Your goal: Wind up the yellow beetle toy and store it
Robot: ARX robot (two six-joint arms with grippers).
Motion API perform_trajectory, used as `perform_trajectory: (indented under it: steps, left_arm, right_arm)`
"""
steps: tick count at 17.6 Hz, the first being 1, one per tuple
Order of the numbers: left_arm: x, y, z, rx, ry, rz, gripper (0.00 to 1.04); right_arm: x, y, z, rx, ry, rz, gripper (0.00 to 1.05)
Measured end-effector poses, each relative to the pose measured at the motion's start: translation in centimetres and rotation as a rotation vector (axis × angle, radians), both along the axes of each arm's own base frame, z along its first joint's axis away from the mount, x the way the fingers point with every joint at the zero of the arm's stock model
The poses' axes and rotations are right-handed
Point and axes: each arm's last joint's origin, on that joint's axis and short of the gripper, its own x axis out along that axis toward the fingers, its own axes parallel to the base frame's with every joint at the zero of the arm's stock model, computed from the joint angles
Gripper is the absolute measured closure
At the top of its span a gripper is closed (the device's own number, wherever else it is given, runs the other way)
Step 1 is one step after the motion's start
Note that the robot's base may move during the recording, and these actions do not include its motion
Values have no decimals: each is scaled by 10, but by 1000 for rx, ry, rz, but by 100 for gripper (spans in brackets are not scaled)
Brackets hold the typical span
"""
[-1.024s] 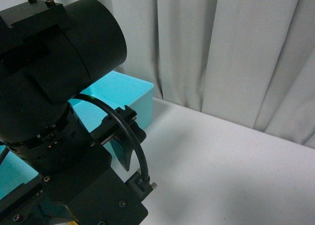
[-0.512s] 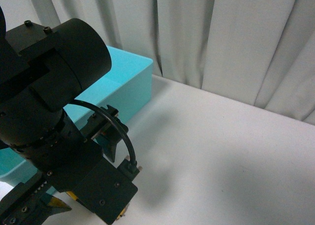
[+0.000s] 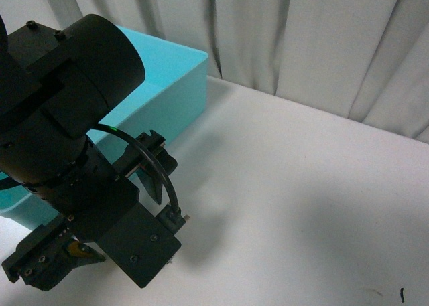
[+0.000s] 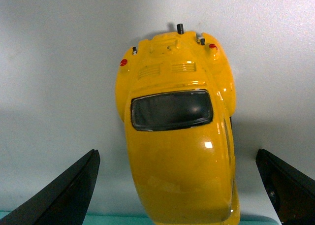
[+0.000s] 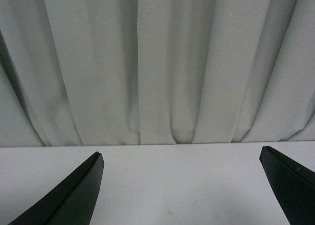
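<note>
Logging from the left wrist view: looking straight down on the yellow beetle toy [image 4: 179,151], sitting on the white table [image 4: 59,62]. Showing its rear end here, with dark rear window, vent slits and two small red lamps, pointing out past the fingertips. Hanging over it with the left gripper [image 4: 177,153] released, fingers [image 4: 74,193] spread wide to either side of the body. Leaving bare table on both flanks, touching neither side. Catching a thin teal strip by the toy's other end; cannot tell whether touching.

Switching to the front view: filling the near left with the bulky black left arm [image 3: 67,152], angling down toward the table's near corner. Looping a black cable [image 3: 164,175] across its wrist. Hiding most of what lies beneath; glimpsing only a sliver of yellow under the wrist, too small to identify. Standing just behind the arm, a teal bin [image 3: 181,98], open at the top, resting on the table and close to the pale curtain [image 3: 322,45]. Spotting one small black mark [image 3: 401,293] on the table, far off to the right, well apart from everything else.

Checking the right wrist view: holding the right gripper [image 5: 181,152] released too, fingers parted, grasping nothing. Facing curtain folds above a band of white table.
</note>
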Motion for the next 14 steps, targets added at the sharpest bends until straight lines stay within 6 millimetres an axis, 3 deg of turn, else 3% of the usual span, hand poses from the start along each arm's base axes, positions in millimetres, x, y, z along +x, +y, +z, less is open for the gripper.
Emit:
perform_trajectory:
  steps: [2, 4, 10, 14]
  left_arm:
    - [1, 1, -1, -11, -12, -5, 7]
    - [3, 3, -3, -21, -35, 2, 24]
    - [3, 3, -3, -28, -33, 2, 60]
    - [3, 3, -3, -29, -34, -1, 62]
  right_arm:
    - [0, 0, 0, 0, 0, 0, 7]
    - [0, 0, 0, 0, 0, 0, 7]
    - [0, 0, 0, 0, 0, 0, 7]
    - [0, 0, 0, 0, 0, 0, 7]
